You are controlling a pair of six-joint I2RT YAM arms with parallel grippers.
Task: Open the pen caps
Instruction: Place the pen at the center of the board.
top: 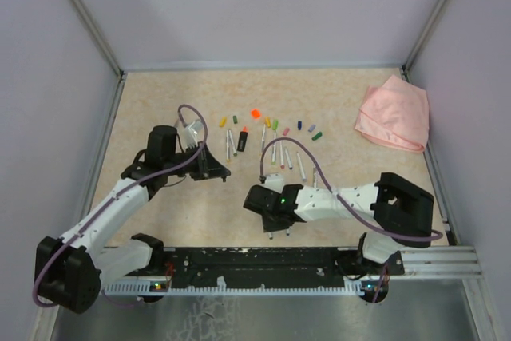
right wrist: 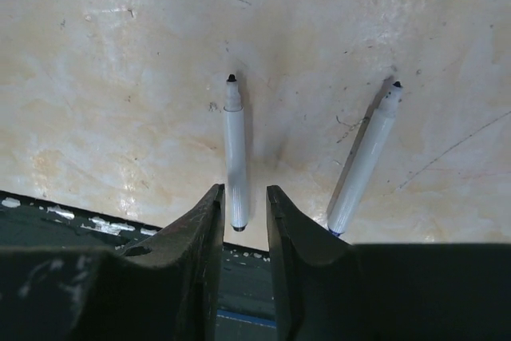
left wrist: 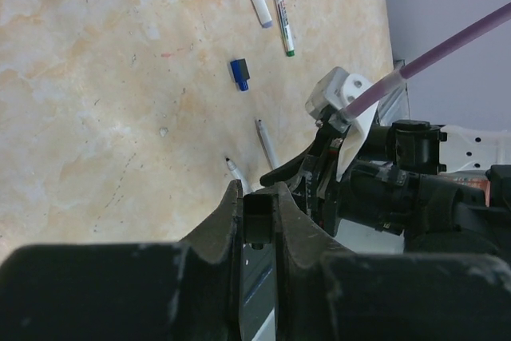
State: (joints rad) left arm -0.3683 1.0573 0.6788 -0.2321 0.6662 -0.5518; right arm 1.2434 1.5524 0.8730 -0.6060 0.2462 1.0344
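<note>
1. Left gripper [left wrist: 257,191] is pinched almost closed on a black cap [left wrist: 258,221].
2. Right gripper [right wrist: 243,193] is a bit open, straddling the end of an uncapped pen [right wrist: 235,157] lying on the tabletop [right wrist: 96,77].
3. Most of the other caps [top: 255,114] sit loose in a row further back.

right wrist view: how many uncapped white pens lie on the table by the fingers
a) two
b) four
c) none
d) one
a: one white pen lies on the table in line with the gap of the right gripper, and a second white pen lies off to the side, both with bare dark tips.
</note>
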